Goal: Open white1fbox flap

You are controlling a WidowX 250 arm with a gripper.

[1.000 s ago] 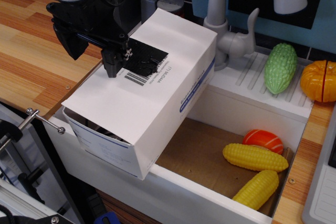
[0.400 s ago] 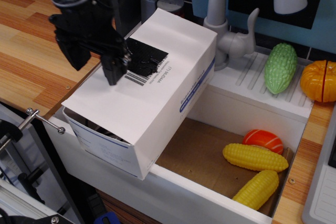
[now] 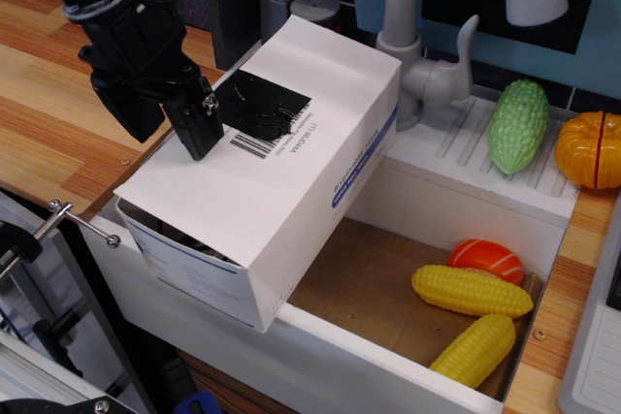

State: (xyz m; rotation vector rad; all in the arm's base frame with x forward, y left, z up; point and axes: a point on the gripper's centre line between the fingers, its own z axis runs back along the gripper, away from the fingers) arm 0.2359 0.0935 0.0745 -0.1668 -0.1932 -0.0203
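Black end effector, fingers apart and empty, hovers at the left edge of the large white cardboard carton's broad flap, which lies unopened beneath it.

- white1fbox: matt white cardboard; its flap bears a glossy, wrinkled black patch
- gripper: matt black plastic
- counter: smooth wood grain
- corn cobs: shiny yellow plastic

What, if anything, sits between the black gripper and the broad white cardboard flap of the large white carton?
Nothing visible does. The black gripper hangs right over the left part of the white cardboard flap, beside its black rectangular patch. The toy vegetables lie well off to the right. Whether the fingertips touch the flap cannot be told.
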